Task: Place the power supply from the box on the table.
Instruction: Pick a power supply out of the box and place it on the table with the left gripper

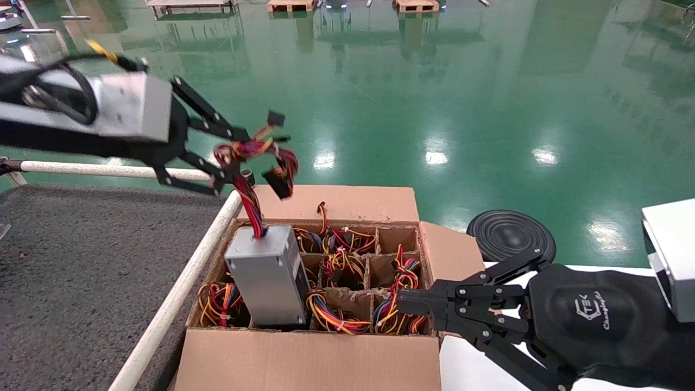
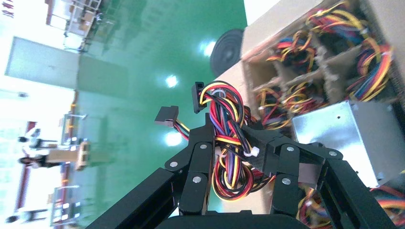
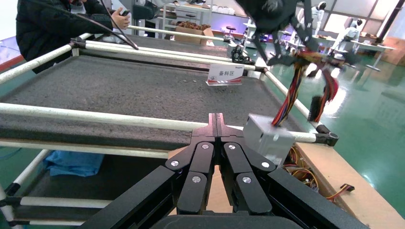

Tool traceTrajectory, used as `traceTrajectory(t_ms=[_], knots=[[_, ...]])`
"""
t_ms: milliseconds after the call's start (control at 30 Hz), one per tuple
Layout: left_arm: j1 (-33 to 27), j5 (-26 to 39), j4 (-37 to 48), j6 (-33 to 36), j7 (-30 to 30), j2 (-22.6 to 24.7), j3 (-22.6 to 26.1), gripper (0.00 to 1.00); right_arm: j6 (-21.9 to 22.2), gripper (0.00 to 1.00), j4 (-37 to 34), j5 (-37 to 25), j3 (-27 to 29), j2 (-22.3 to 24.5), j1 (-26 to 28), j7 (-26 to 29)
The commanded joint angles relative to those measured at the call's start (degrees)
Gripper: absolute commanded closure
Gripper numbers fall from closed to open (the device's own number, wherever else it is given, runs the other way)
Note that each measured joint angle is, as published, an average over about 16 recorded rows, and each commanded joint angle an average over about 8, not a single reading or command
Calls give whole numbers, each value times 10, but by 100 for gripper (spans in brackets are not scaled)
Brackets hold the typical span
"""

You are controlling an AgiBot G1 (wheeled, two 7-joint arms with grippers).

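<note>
I am standing in a factory-style workshop or robot test hall. Around me spreads a glossy green epoxy floor (image 1: 488,81) reflecting overhead lights, with wooden pallets (image 1: 415,5) parked at its far side. Beside me is a work table (image 1: 81,260) covered in rough grey felt and framed by white tube rail (image 1: 179,288), carrying a small printed station sign (image 3: 225,74). A cardboard box (image 1: 304,358) packed with wired power units sits before me, and other robots (image 3: 352,29) stand at distant benches.
</note>
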Motion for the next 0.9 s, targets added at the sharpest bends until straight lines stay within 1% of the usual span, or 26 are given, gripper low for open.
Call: traceTrajectory(t_ms=[33,233,400,633,900], knots=[[-13,9,-6,4,-2,-1,-5,100,0,100,0,0,0,0,0,0],[-47,42,-6,4,2,-10,-10,100,0,100,0,0,0,0,0,0],[-73,74,10,-5,15,-18,-3,100,0,100,0,0,0,0,0,0],[-109,123,59,-28,41,-26,23,100,0,100,0,0,0,0,0,0],[-149,181,138,-55,71,-36,61,100,0,100,0,0,0,0,0,0]])
